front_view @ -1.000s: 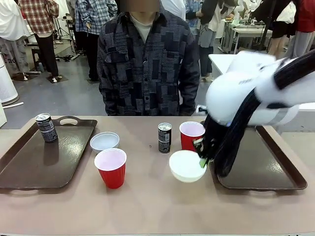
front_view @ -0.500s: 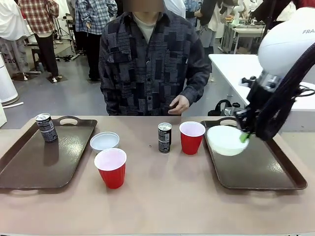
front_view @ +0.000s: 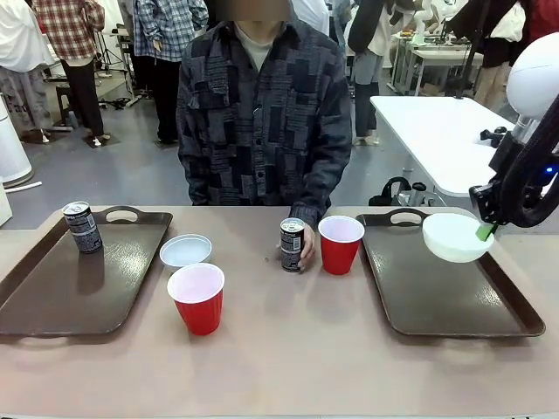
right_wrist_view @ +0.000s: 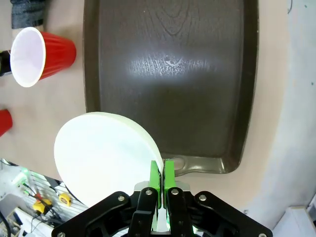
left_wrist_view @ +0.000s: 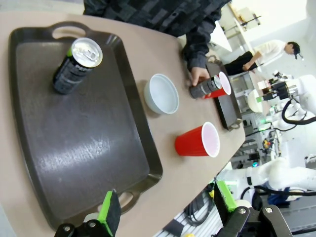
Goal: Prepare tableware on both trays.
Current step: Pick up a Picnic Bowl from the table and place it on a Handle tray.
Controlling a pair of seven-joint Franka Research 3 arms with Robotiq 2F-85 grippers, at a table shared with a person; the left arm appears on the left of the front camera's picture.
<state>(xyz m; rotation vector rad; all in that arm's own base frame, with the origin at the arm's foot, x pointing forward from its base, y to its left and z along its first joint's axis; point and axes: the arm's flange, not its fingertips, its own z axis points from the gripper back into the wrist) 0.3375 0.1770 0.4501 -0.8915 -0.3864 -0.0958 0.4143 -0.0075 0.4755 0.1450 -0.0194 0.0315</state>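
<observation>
Ok so, a small round white plastic bowl (front_view: 452, 237) is held up in the air by the right gripper (front_view: 483, 232). In the right wrist view the green pads (right_wrist_view: 155, 173) are seen squeezed together on its thin rim, so the tool is clamped on the bowl. The bowl is hung over the far right part of the right-hand dark brown rectangular plastic tray (front_view: 437, 301), clear of its surface.

The left gripper (left_wrist_view: 167, 206) is seen from its own wrist view with the jaws wide apart, held above the left-hand dark brown tray (left_wrist_view: 74, 143) near one handle end. One slim dark drink can with a silver top (front_view: 81, 227) is stood upright in the far left corner of that tray.

The rest is found on the tan table (front_view: 279, 367). A second small white bowl (front_view: 185, 250) is sat just beside the left tray's right rim, and a red plastic cup with a white inside (front_view: 196, 298) is placed just in front of it. Near the middle, a second dark can (front_view: 292, 244) is stood upright with the person's hand (front_view: 306, 250) wrapped around it. The other red cup (front_view: 340, 244) is right beside that, close to the right tray's left rim.
</observation>
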